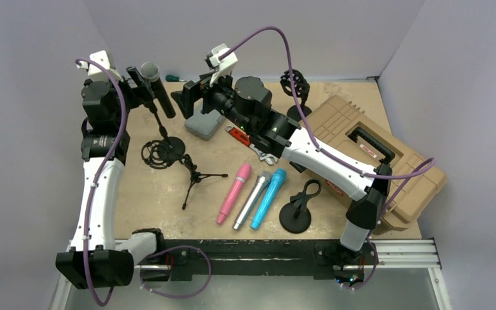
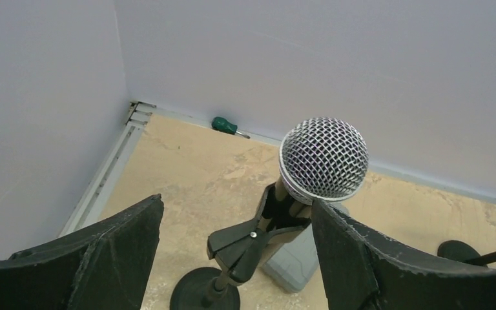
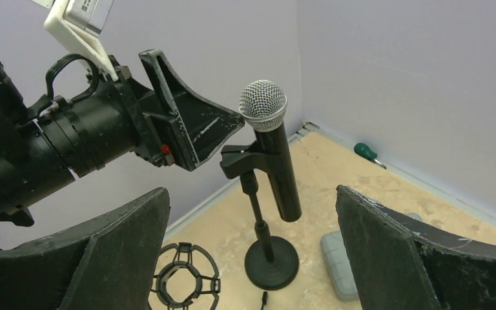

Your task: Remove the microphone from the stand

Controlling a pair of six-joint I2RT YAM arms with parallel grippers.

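Microphone (image 3: 276, 161) sat clipped in the stand (image 3: 270, 261) near the far-left corner of the desk (image 1: 148, 206), tilted, mesh head up. My left gripper (image 2: 236, 213) was spread wide just beside the head, holding nothing. My right gripper (image 3: 252, 192) was spread too, facing the microphone from farther off. I judged the body rigid, fairly heavy and smooth, so it could slip. The mesh could dent, so grip the black barrel near the clip (image 3: 242, 158). The light stand could tip. Tan case (image 1: 342, 123) at the right edge was shut, contents hidden.
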